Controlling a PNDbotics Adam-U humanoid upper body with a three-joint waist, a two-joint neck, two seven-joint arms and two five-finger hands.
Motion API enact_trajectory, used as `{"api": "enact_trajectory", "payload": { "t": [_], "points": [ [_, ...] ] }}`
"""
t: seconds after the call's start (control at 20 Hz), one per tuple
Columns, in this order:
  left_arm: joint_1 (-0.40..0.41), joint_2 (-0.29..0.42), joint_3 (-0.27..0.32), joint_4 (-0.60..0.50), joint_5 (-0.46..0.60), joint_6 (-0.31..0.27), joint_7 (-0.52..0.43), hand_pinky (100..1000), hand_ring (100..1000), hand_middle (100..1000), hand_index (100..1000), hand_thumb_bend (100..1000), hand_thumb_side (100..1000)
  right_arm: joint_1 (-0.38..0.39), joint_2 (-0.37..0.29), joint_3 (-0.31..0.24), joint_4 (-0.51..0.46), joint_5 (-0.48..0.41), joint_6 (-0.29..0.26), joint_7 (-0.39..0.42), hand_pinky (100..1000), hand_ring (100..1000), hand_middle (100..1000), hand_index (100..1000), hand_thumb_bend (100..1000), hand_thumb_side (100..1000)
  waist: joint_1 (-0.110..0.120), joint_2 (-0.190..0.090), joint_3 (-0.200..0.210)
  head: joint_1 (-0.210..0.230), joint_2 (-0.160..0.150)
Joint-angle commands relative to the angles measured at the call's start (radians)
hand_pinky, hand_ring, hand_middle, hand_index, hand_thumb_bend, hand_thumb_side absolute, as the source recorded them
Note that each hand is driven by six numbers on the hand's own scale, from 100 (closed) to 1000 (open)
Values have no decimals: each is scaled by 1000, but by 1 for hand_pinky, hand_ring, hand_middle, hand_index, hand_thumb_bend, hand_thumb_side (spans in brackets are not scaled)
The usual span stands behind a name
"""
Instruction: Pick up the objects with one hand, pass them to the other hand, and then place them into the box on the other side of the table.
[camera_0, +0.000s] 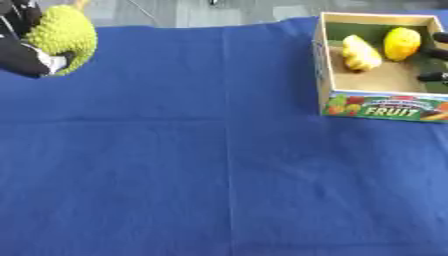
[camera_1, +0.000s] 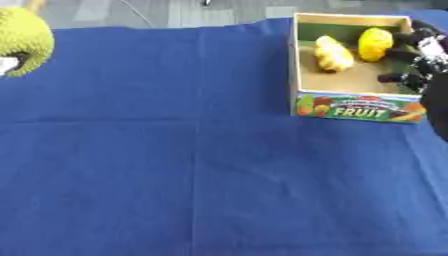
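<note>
While your left hand (camera_0: 26, 52) sits at the upper left corner of the view, it has its black fingers curled round a bumpy green fruit (camera_0: 63, 36), held up off the counter (camera_0: 175, 150). Fruit: rounded, yellow-green, covered all over in small knobbly bumps, a short pale stem poking from its top; only part of it shows in the right eye view, cut by the frame edge. Your hand grips it from the lower left side, a white patch of the hand showing just beneath the fruit. Counter is covered by a blue cloth (camera_0: 131, 200) with faint fold creases crossing it. Far right stands the box (camera_1: 354, 107), an open cardboard tray with a green back wall inside and a colourful front panel reading FRUIT with pictures of produce. Two things lie in it, side by side: a pale yellow lumpy piece (camera_1: 333, 54) toward the left, and a brighter yellow rounded piece (camera_1: 375, 44) just beside it toward the back right. Your right hand (camera_1: 422, 47) shows at the right edge, over the box's right side, dark fingers spread and reaching in across the rim; nothing sits between them that you can see. The green fruit and the box are well apart, at opposite sides of the counter.
</note>
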Motion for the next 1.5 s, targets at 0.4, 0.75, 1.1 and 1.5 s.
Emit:
{"api": "enact_trajectory", "payload": {
  "t": [0.4,0.75,1.1,1.5],
  "points": [
    [18,-74,12,-60,254,26,295,531,469,393,324,259,100,-78,-156,35,-21,-5,-9,43,640,880,865,972,100,582,-24,-48,0,-27,-2],
    [54,-146,-19,-14,432,-49,474,520,459,383,318,229,153,-181,-265,106,-18,64,68,87,678,915,899,999,100,580,-37,-57,-6,-35,11],
    [89,-203,-55,39,440,-162,599,519,458,384,315,210,153,-296,-309,206,48,206,158,146,709,938,922,1000,100,579,-52,-72,-13,-38,25],
    [99,-280,-71,78,335,-238,621,518,457,383,312,191,159,-394,-301,303,98,290,182,254,718,943,929,1000,100,594,-60,-77,-5,-45,26]
  ]
}}
